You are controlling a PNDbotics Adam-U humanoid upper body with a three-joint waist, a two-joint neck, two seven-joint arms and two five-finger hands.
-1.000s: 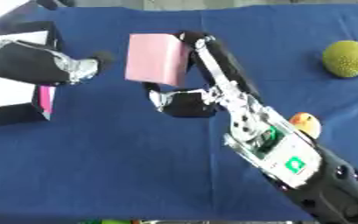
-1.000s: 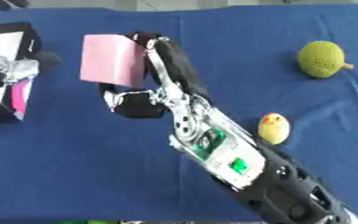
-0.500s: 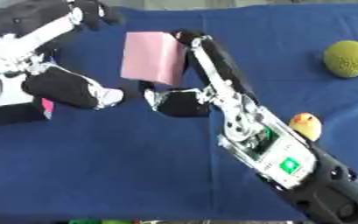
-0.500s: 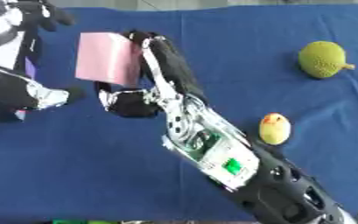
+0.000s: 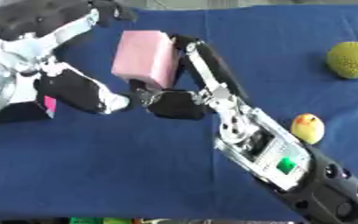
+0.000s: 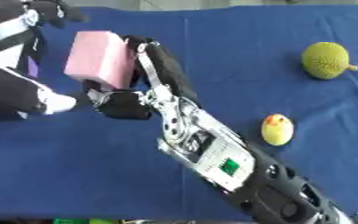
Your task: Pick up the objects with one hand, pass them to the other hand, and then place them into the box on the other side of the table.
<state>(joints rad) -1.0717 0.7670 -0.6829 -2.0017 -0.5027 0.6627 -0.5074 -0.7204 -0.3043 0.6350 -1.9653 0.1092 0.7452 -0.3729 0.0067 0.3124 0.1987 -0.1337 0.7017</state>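
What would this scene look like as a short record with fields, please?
held item: pink rectangular block
holder: right hand, fingers curled round the block
other hand: left hand, open beside the block, close to it
waiting on table: round green bumpy fruit; small yellow duck-like toy
surface: blue cloth-covered table
stage: handover about to happen, it seems

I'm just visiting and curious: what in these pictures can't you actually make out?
- The box on the left: mostly hidden behind the left hand in both views, so its contents don't show.
- Whether the left hand touches the pink block held by the right hand: too blurred.
- The small yellow thing: too small to name.
- The right arm: cut off at the bottom corner.
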